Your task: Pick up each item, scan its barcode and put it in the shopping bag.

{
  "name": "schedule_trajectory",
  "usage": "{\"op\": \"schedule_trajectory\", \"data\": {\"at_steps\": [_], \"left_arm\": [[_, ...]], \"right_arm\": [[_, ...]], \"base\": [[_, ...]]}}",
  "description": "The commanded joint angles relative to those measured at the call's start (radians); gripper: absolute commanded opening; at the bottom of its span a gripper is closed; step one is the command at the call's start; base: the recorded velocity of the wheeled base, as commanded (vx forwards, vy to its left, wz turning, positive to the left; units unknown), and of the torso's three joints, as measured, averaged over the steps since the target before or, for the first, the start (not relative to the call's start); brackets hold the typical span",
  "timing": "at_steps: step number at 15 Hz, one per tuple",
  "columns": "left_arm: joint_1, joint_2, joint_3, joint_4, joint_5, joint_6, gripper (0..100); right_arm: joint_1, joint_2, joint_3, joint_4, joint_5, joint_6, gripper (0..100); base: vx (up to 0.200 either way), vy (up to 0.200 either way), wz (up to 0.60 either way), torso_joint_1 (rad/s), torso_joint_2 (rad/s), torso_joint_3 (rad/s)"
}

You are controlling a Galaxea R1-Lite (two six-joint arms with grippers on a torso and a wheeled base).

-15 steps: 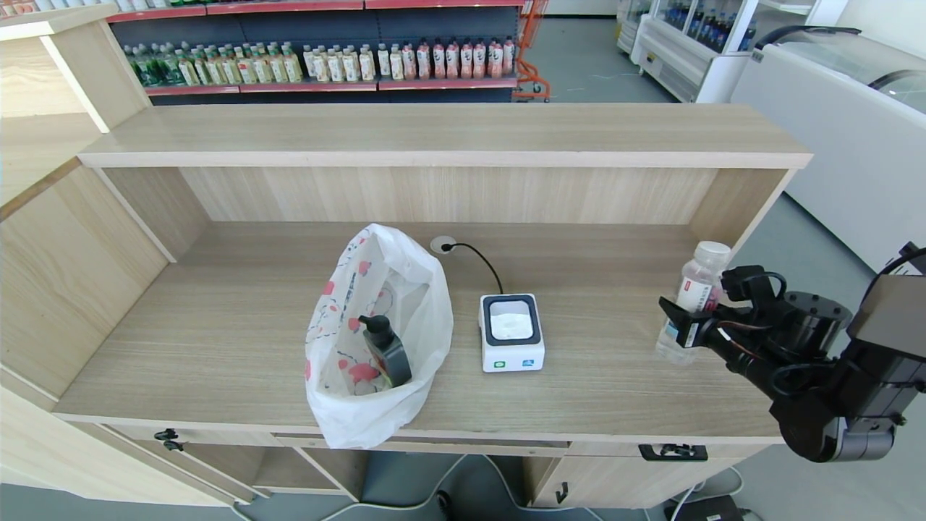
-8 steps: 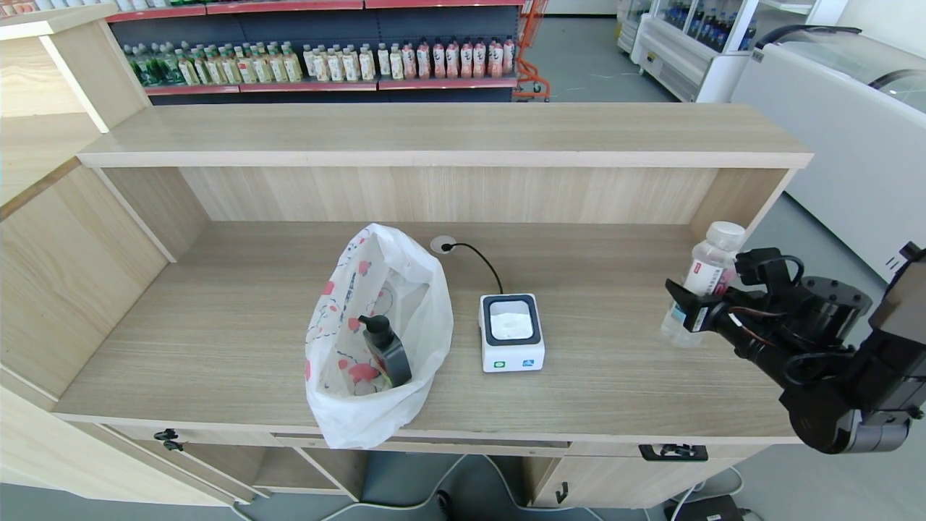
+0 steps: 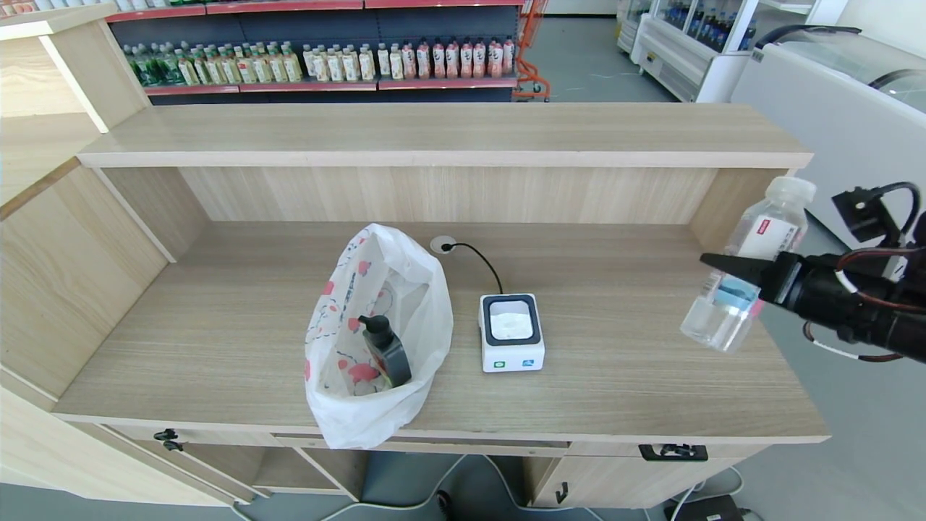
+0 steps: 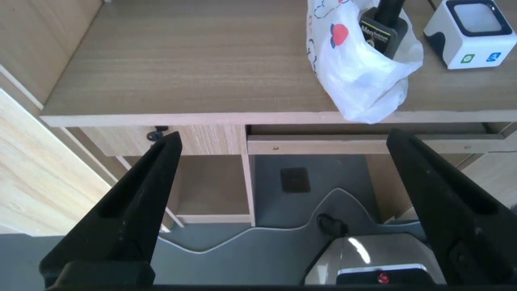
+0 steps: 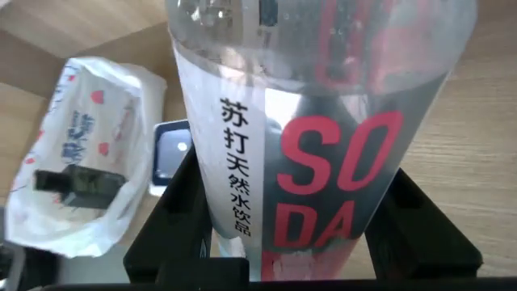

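A clear water bottle with a white cap and red-and-white label hangs tilted in the air at the counter's right end, with my right gripper shut on its middle. Close up, the water bottle stands between the black fingers. The white barcode scanner lies at the counter's centre, well left of the bottle. A white shopping bag with red flowers stands open left of the scanner, a dark pump bottle inside. My left gripper hangs open above the counter's front edge, holding nothing.
The wooden counter has a raised back wall and side panels. A black cable runs from the scanner to a hole at the back. Shelves of drinks and freezers stand in the room behind.
My right gripper lifted the water bottle off the counter, up and to the right, and tipped it so the cap leans right. The bag, scanner and left arm stayed put.
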Motion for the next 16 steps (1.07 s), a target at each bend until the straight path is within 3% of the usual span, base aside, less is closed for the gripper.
{"op": "schedule_trajectory", "data": {"at_steps": [1, 2, 5, 8, 11, 13, 16], "left_arm": [[0.0, 0.0, 0.0, 0.0, 0.0, 0.0, 100], [0.0, 0.0, 0.0, 0.0, 0.0, 0.0, 100], [0.0, 0.0, 0.0, 0.0, 0.0, 0.0, 100], [0.0, 0.0, 0.0, 0.0, 0.0, 0.0, 100], [0.0, 0.0, 0.0, 0.0, 0.0, 0.0, 100], [0.0, 0.0, 0.0, 0.0, 0.0, 0.0, 100], [0.0, 0.0, 0.0, 0.0, 0.0, 0.0, 100]], "right_arm": [[0.09, -0.271, -0.02, 0.082, 0.124, 0.071, 0], [0.164, -0.317, -0.039, 0.089, 0.155, 0.08, 0], [0.351, -0.404, -0.124, 0.174, 0.078, 0.078, 0], [0.421, -0.501, -0.138, 0.314, 0.089, 0.095, 0], [0.455, -0.516, -0.19, 0.319, 0.276, 0.298, 0], [0.52, -0.523, -0.204, 0.325, 0.376, 0.315, 0], [0.681, -0.524, -0.263, 0.343, 0.4, 0.377, 0]], "base": [[0.0, 0.0, 0.0, 0.0, 0.0, 0.0], [0.0, 0.0, 0.0, 0.0, 0.0, 0.0], [0.0, 0.0, 0.0, 0.0, 0.0, 0.0], [0.0, 0.0, 0.0, 0.0, 0.0, 0.0], [0.0, 0.0, 0.0, 0.0, 0.0, 0.0], [0.0, 0.0, 0.0, 0.0, 0.0, 0.0], [0.0, 0.0, 0.0, 0.0, 0.0, 0.0]]}}
